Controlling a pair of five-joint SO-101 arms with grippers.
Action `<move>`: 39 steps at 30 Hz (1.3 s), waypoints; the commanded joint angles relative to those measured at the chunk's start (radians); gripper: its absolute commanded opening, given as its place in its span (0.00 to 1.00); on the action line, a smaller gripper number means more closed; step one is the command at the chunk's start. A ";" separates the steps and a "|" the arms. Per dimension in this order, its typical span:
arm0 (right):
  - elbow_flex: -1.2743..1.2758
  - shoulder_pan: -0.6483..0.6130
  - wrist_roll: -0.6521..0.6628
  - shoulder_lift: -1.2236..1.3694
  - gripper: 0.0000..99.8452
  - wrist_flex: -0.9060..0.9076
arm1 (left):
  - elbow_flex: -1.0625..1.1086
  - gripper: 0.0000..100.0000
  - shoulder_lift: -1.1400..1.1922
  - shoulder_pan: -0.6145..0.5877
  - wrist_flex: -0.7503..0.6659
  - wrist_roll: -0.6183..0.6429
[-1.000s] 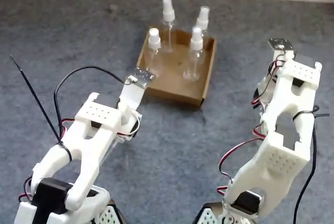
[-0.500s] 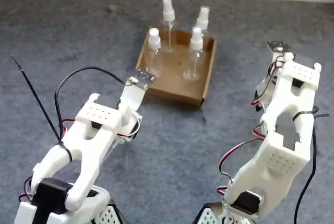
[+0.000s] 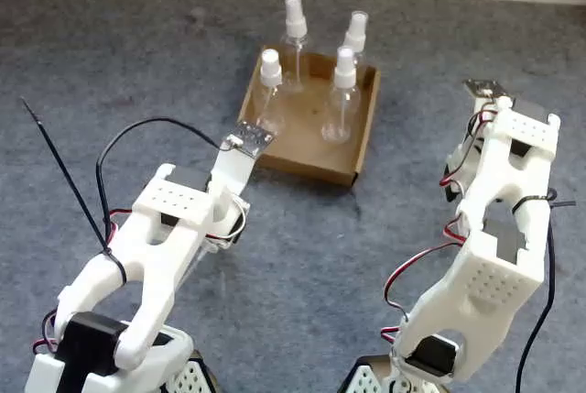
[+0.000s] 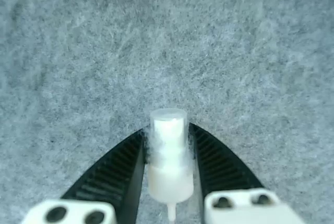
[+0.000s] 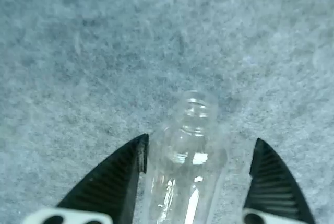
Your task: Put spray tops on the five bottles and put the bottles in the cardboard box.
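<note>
My left gripper [image 4: 167, 130] is shut on a white spray top [image 4: 167, 156], held above grey carpet. In the high view the left arm [image 3: 183, 219] overlaps the cardboard box's [image 3: 302, 164] near left corner. A clear bottle [image 5: 188, 166] without a top lies between the fingers of my right gripper [image 5: 198, 145], which is open. One finger [image 5: 130, 166] touches the bottle and the other stands apart from it. The right arm [image 3: 504, 201] is to the right of the box and hides this bottle in the high view. Several bottles with spray tops [image 3: 341, 91] stand in the box.
Grey carpet [image 3: 110, 63] covers the whole table. A thin black wire [image 3: 64, 173] sticks up at the left arm's side. A strip of open carpet lies between the two arms, in front of the box.
The right arm has drawn back a little toward the near side. The left arm and the spray top have stayed put.
</note>
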 commanded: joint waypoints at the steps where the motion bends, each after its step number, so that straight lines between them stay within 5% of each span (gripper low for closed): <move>1: -0.010 0.015 0.006 -0.013 0.26 0.012 | -0.004 0.00 -0.036 0.015 -0.009 -0.008; 8: 0.064 0.012 0.006 0.013 0.25 0.004 | -0.004 0.00 -0.036 0.013 -0.009 -0.008; 16: 0.038 0.031 0.006 -0.016 0.00 0.013 | -0.004 0.00 -0.035 0.013 -0.009 -0.008; 23: -0.027 -0.015 -0.002 -0.255 0.00 0.088 | -0.025 0.00 -0.042 -0.005 -0.006 -0.006; 29: 0.054 -0.211 -0.118 -0.553 0.00 0.054 | -0.214 0.00 -0.196 -0.142 0.086 -0.003; 39: 0.611 -0.792 -0.285 -1.092 0.00 -0.302 | -0.596 0.00 -0.662 -0.325 0.187 0.002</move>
